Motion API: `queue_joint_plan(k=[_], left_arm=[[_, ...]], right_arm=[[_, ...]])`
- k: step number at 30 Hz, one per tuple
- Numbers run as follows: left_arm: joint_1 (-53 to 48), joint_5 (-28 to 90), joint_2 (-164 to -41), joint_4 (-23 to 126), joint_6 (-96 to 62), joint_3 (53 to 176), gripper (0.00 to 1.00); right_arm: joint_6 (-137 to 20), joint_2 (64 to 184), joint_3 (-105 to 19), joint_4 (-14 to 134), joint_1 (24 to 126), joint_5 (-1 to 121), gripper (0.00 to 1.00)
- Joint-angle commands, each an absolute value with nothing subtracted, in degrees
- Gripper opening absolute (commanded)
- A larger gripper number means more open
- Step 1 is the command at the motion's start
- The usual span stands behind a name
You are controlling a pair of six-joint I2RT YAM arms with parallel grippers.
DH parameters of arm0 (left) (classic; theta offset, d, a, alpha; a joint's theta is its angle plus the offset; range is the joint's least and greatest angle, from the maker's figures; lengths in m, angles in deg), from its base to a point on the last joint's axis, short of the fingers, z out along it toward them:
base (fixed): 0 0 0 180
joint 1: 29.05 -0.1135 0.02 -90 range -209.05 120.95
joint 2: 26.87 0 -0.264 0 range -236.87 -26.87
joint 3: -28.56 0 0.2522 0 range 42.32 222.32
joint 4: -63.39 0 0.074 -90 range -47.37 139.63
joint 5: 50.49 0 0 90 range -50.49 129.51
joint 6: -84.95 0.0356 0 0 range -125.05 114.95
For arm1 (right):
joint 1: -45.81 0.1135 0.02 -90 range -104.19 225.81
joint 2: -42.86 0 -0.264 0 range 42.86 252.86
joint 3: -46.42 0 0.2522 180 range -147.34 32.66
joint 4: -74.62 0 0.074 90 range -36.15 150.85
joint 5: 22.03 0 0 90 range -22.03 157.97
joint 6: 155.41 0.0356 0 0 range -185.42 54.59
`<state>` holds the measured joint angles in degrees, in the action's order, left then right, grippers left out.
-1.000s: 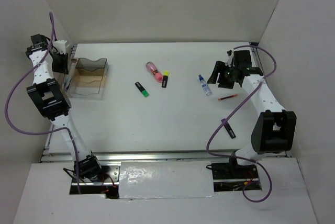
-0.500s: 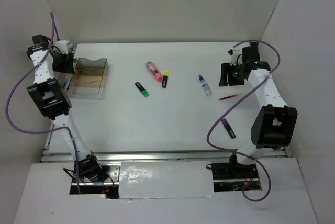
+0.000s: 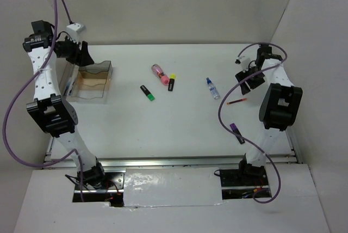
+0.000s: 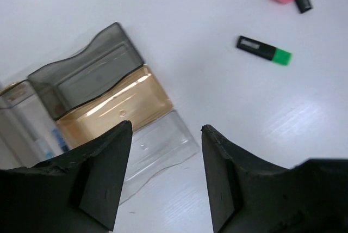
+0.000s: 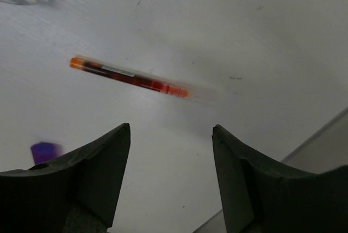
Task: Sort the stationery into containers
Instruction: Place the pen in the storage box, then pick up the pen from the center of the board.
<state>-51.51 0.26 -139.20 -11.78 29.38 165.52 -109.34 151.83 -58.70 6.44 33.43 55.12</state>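
Observation:
The container [image 3: 93,78] is a clear box with grey, tan and clear sections [image 4: 114,108] at the table's far left. My left gripper [image 3: 84,56] hangs above its far left corner, open and empty [image 4: 166,127]. On the table lie a pink tube [image 3: 159,74], a yellow-ended highlighter [image 3: 172,82], a green-ended highlighter [image 3: 147,92], a blue-capped bottle [image 3: 212,87], a red pen [image 3: 236,101] and a purple-ended highlighter [image 3: 237,133]. My right gripper [image 3: 247,76] is open and empty [image 5: 171,127], just behind the red pen [image 5: 130,78].
A second clear holder [image 4: 22,118] stands left of the box, with something blue [image 4: 54,140] inside. White walls close the table on the left, back and right. The right wall's foot [image 5: 321,140] lies close to my right gripper.
My left gripper has opened and risen from beside the box to above it. My right arm has swung right and folded, bringing its gripper over the red pen.

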Motion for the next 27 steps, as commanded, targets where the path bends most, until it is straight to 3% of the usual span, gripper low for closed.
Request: queue_joint_plan(k=[1,5,12,27], left_arm=[[-51.1,-6.1,-137.1,-15.8,32.0,163.3,0.66],[-50.6,-7.9,-136.4,-17.9,32.9,162.3,0.67],[-51.1,-10.8,-136.5,-18.2,32.4,161.0,0.69],[-51.3,-12.1,-135.2,-18.0,31.7,160.2,0.7]], right_arm=[[-114.3,155.3,-64.0,4.0,33.0,58.1,0.7],[-117.0,159.1,-67.2,3.9,33.3,61.1,0.79],[-122.4,163.8,-69.7,2.0,34.3,63.2,0.79],[-128.0,166.6,-63.1,3.1,38.5,67.5,0.61]])
